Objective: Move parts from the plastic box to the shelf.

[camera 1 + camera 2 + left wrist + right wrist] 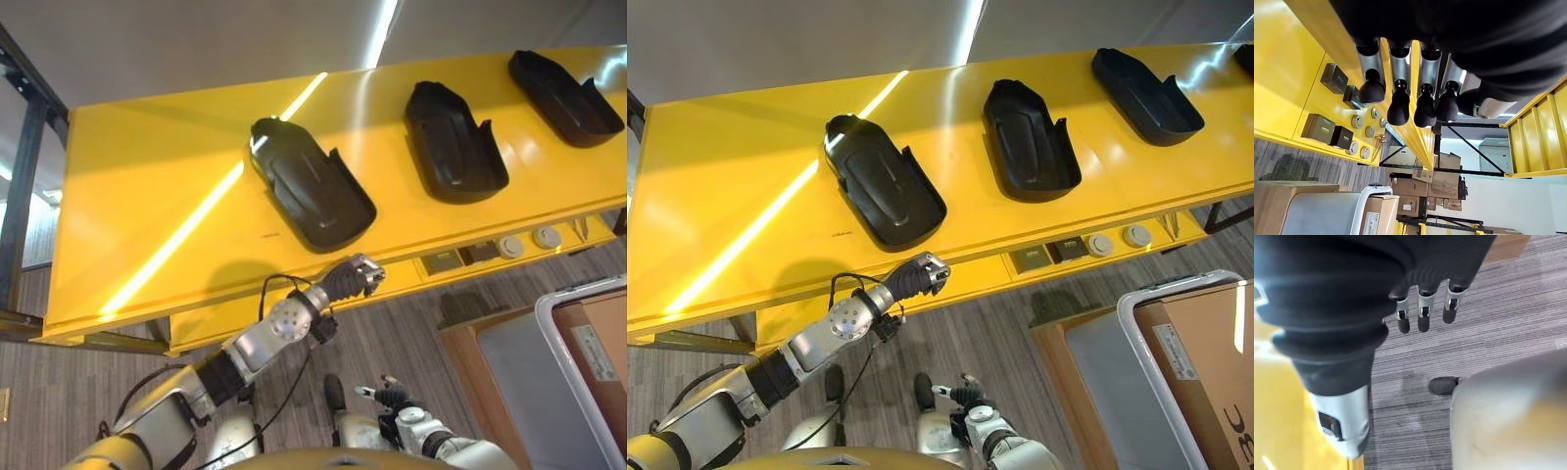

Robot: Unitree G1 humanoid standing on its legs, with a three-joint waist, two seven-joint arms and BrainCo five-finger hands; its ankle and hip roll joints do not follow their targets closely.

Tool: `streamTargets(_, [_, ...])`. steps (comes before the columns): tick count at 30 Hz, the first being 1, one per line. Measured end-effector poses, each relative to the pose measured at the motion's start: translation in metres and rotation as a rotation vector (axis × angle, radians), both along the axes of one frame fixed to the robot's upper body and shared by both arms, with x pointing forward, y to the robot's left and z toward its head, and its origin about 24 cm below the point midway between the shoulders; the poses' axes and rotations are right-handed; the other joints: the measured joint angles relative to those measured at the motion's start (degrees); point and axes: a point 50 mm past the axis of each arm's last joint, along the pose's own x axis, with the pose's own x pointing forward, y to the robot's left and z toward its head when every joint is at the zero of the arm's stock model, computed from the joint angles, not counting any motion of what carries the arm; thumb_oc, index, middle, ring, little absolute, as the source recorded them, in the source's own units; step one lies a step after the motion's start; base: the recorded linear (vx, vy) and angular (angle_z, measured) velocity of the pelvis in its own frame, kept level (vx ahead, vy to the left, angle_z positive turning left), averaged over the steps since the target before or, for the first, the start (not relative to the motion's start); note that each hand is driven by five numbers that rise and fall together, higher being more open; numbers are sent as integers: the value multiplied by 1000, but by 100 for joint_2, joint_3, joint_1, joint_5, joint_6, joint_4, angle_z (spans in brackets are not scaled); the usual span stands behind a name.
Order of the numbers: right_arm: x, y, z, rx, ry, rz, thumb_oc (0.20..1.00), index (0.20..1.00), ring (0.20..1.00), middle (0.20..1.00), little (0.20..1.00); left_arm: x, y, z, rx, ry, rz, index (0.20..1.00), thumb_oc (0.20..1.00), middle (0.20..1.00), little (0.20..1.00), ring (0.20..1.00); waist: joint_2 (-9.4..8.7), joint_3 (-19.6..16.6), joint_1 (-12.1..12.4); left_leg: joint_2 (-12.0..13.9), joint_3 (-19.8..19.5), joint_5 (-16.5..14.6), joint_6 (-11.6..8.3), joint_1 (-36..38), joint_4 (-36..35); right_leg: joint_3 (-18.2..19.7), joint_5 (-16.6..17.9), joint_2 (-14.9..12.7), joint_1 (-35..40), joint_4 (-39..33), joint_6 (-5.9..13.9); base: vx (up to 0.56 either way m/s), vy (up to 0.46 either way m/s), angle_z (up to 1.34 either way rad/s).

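Observation:
Four black moulded parts lie on the yellow shelf (147, 196): one near the middle (312, 183), one to its right (454, 142) and two at the far right (563, 98). My left hand (355, 275) is raised just below the shelf's front edge, under the middle part, not touching it. Its fingers (1400, 105) hang loosely in a row and hold nothing. My right hand (394, 396) stays low over the grey floor, its fingers (1422, 313) relaxed and empty.
Under the shelf's front edge sits a lower shelf with small boxes and round discs (509, 247). A white-rimmed container with cardboard beside it (588, 333) stands at the lower right. A dark steel frame post (20, 176) rises at the left. Stacked cardboard boxes (1425, 191) stand further off.

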Motion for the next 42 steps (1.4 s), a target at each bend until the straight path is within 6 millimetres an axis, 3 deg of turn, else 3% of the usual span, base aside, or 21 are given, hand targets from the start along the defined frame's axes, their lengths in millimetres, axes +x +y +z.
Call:
streamTargets(6, [-1,-1,0,-15,-3,-11,1000,1000,1000,1000,1000,0,5,4,-82,-2,79,200,200,200,200,200,3,2,28,3,-8,-55,1,10,0,-14,4,3,17,-1,-2,0,0,0])
streamTargets(12, [-4,-3,-1,-34,3,-32,1000,1000,1000,1000,1000,28,51,28,-274,-19,370,200,200,200,200,200,1,5,146,2,-42,-45,15,10,0,-52,1,5,44,-1,-3,9,-11,3])
streamTargets(15, [-6,-4,-2,-45,7,-37,1000,1000,1000,1000,1000,31,65,44,-364,-49,399,200,200,200,200,200,-18,16,209,-6,-64,-14,9,10,0,-102,-5,2,74,-1,-31,9,1,7])
streamTargets(19, [-6,-3,-2,-45,8,-37,1000,1000,1000,1000,1000,30,70,56,-437,-76,417,200,200,200,200,200,-36,26,253,-13,-90,-14,9,12,1,-149,-10,-1,98,0,-32,10,-1,6])
streamTargets(28, [-6,-3,-2,-44,8,-37,1000,1000,1000,1000,1000,31,75,59,-459,-92,447,200,200,200,200,200,-68,44,280,-13,-152,-12,6,12,1,-209,-28,5,129,0,-34,5,1,2])
streamTargets(32, [-7,-2,-2,-43,9,-39,1000,1000,1000,1000,1000,21,82,70,-473,-142,413,200,200,200,200,200,-75,48,306,-14,-178,0,-5,35,1,-219,-26,10,155,0,-36,9,-4,1])
streamTargets(35, [-10,-3,-3,-42,17,-43,1000,1000,1000,1000,1000,4,109,69,-403,-204,404,200,200,200,200,200,-91,52,330,-9,-202,-46,-22,266,0,-252,-85,15,404,-4,-56,37,-25,6])
streamTargets(42, [-25,-8,-8,-44,52,-71,1000,1000,1000,1000,1000,-43,164,16,-106,-148,547,200,200,200,200,200,-73,4,773,-27,-398,-119,-59,542,-1,-461,-216,20,796,-2,-112,12,-39,19])
